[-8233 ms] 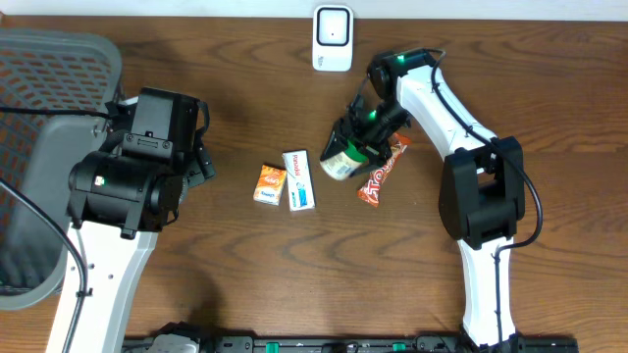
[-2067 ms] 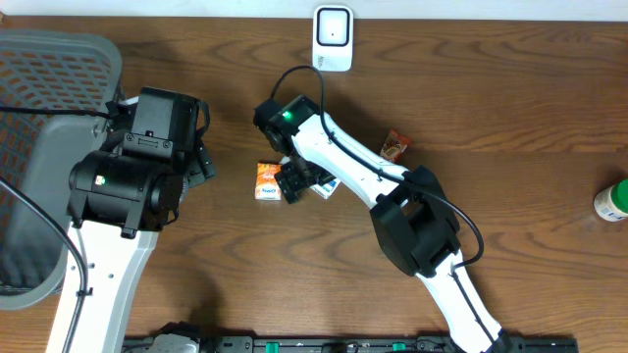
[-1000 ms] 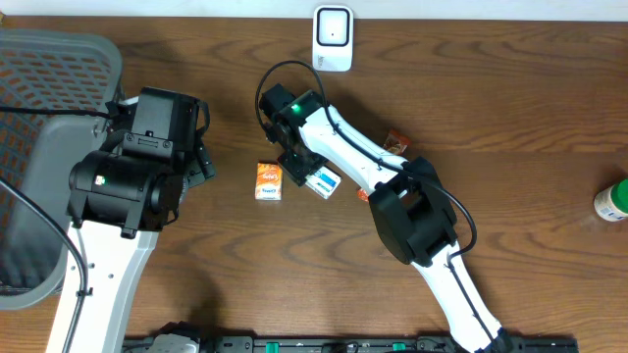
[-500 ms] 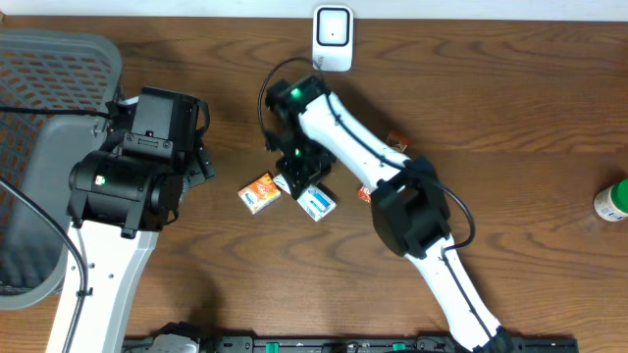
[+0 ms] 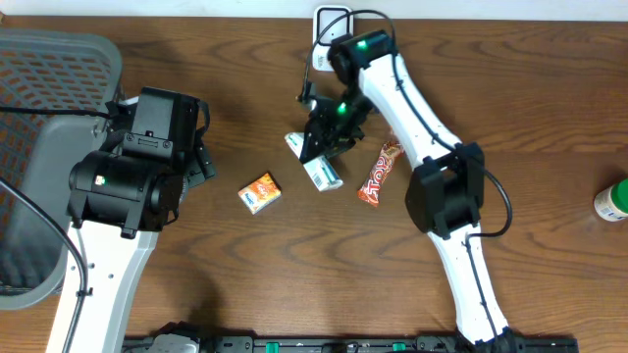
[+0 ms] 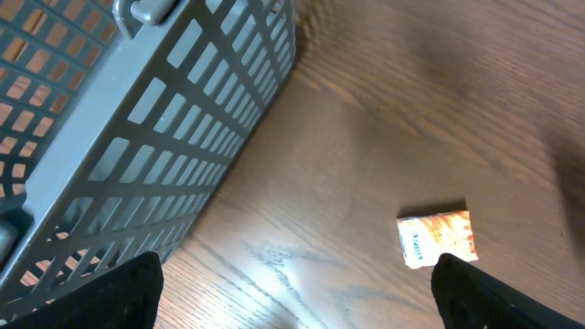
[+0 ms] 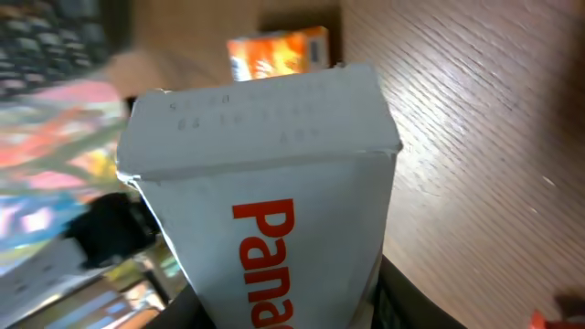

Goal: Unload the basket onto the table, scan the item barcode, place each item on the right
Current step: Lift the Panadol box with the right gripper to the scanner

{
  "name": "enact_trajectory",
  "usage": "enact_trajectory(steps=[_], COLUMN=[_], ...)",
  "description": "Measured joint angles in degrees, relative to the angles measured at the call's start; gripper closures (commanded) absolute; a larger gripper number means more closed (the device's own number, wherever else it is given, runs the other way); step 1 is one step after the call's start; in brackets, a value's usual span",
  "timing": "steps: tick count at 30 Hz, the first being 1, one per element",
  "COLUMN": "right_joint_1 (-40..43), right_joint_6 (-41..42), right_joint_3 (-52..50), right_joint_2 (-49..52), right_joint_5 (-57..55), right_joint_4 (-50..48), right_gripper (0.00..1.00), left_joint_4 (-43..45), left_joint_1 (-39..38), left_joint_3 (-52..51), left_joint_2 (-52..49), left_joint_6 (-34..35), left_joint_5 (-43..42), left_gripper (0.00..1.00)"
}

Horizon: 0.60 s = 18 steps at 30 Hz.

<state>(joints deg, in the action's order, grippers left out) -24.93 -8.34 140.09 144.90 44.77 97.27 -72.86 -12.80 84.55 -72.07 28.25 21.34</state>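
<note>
My right gripper (image 5: 329,132) is shut on a white box with red lettering (image 5: 316,164) and holds it tilted above the table. The box sits just below the white scanner (image 5: 322,22) at the back edge, which the arm partly hides. In the right wrist view the box (image 7: 265,201) fills the frame between the dark fingers (image 7: 413,302). No barcode shows on the visible faces. My left gripper (image 6: 297,302) stands open over bare wood beside the basket.
An orange packet (image 5: 260,193) lies left of the box, also seen as the orange packet (image 6: 439,239) in the left wrist view. A red candy bar (image 5: 381,174) lies to the right. A green-capped bottle (image 5: 613,201) stands far right. A grey mesh basket (image 6: 137,137) fills the left.
The right arm has lifted the white box and swung it right and back toward the scanner. The orange packet was pushed down-left. The left arm has not moved.
</note>
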Motion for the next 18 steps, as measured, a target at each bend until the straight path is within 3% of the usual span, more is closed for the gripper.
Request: enact_trajectory(steps=[11, 18], right_joint_1=[3.2, 2.9], right_joint_6=[-1.8, -2.7], right_joint_3=[0.0, 0.0], right_joint_2=[0.0, 0.0], right_joint_5=[10.9, 4.6], right_joint_4=[0.0, -3.7], right_gripper=[0.65, 0.64], left_joint_4=[0.0, 0.0], left_joint_1=[0.0, 0.0], left_joint_3=[0.0, 0.0], left_joint_2=[0.0, 0.0], left_joint_6=[0.0, 0.0], left_joint_5=[0.0, 0.0], left_gripper=[0.06, 0.06])
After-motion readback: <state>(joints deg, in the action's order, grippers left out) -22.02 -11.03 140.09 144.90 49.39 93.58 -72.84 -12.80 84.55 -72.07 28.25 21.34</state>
